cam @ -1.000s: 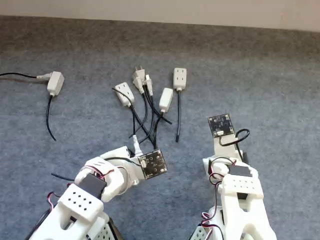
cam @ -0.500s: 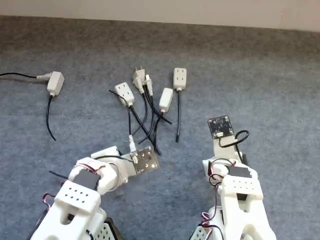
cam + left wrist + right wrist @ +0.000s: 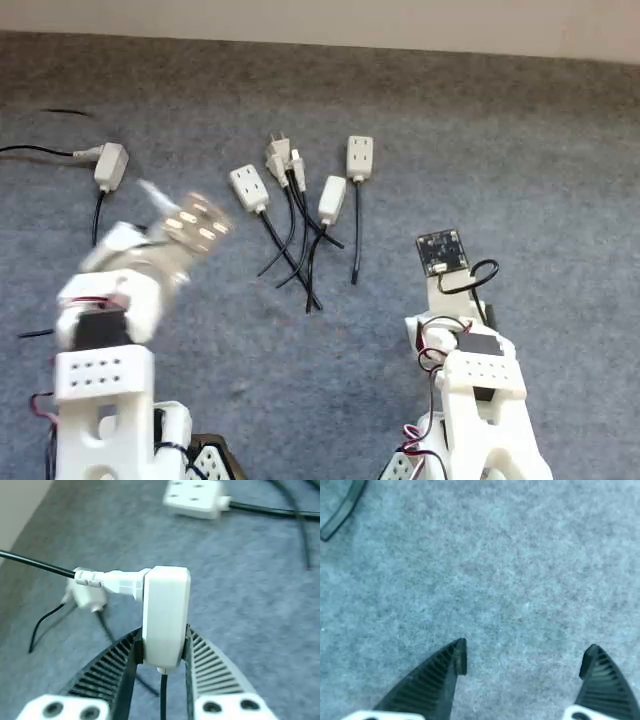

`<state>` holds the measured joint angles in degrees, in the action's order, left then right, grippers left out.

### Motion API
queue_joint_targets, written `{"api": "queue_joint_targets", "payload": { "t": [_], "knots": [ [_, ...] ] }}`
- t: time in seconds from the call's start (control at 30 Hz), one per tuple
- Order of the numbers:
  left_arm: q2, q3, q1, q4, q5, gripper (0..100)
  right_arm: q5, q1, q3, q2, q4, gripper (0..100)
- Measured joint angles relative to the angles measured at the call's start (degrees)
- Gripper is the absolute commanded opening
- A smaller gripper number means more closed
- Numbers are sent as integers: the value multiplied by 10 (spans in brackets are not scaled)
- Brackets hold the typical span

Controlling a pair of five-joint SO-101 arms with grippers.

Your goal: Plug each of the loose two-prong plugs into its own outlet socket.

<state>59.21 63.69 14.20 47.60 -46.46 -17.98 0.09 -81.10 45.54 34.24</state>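
Three sockets sit unfilled in the high view, clustered on the carpet (image 3: pixel 520 130): the left socket (image 3: pixel 248 187), the middle socket (image 3: pixel 332 200) and the far socket (image 3: pixel 359 157). Each has its long axis running roughly away from the arms and its cord trailing back toward them. Between them lie a first loose plug (image 3: pixel 278 153) and a second loose plug (image 3: pixel 297 164), lengthwise toward the far edge. Well apart at the left, the corner socket (image 3: pixel 110 166) has a seated plug (image 3: pixel 86 153) entering it, so I judge one pairing done and most of the work left. The left arm (image 3: pixel 120 290) stands near that pair. In the left wrist view the left gripper (image 3: pixel 162 634) clamps a white block (image 3: pixel 166 605) on a black cord. Its long axis lies along the fingers, cord end toward the wrist, free end pointing away. No prongs or slots show on it, so I cannot tell plug from socket. A side plug (image 3: pixel 117 581) meets its flank; whether it is seated there or merely behind, I cannot tell. In the right wrist view the right gripper (image 3: pixel 526 652) gapes wide over bare carpet, holding nothing.
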Motion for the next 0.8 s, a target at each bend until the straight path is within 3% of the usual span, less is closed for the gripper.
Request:
{"api": "queue_joint_targets", "payload": {
  "t": [0.2,0.4,0.57,0.8],
  "knots": [
    [-1,-34,132,-72,-12,4,0,0,0,0,0,350],
    [-85,-82,205,-128,7,4,0,0,0,0,0,350],
    [-267,-221,252,-132,74,4,0,0,0,0,0,350],
    [-614,-481,289,-88,113,4,0,0,-3,0,-1,350]
  ]
}}
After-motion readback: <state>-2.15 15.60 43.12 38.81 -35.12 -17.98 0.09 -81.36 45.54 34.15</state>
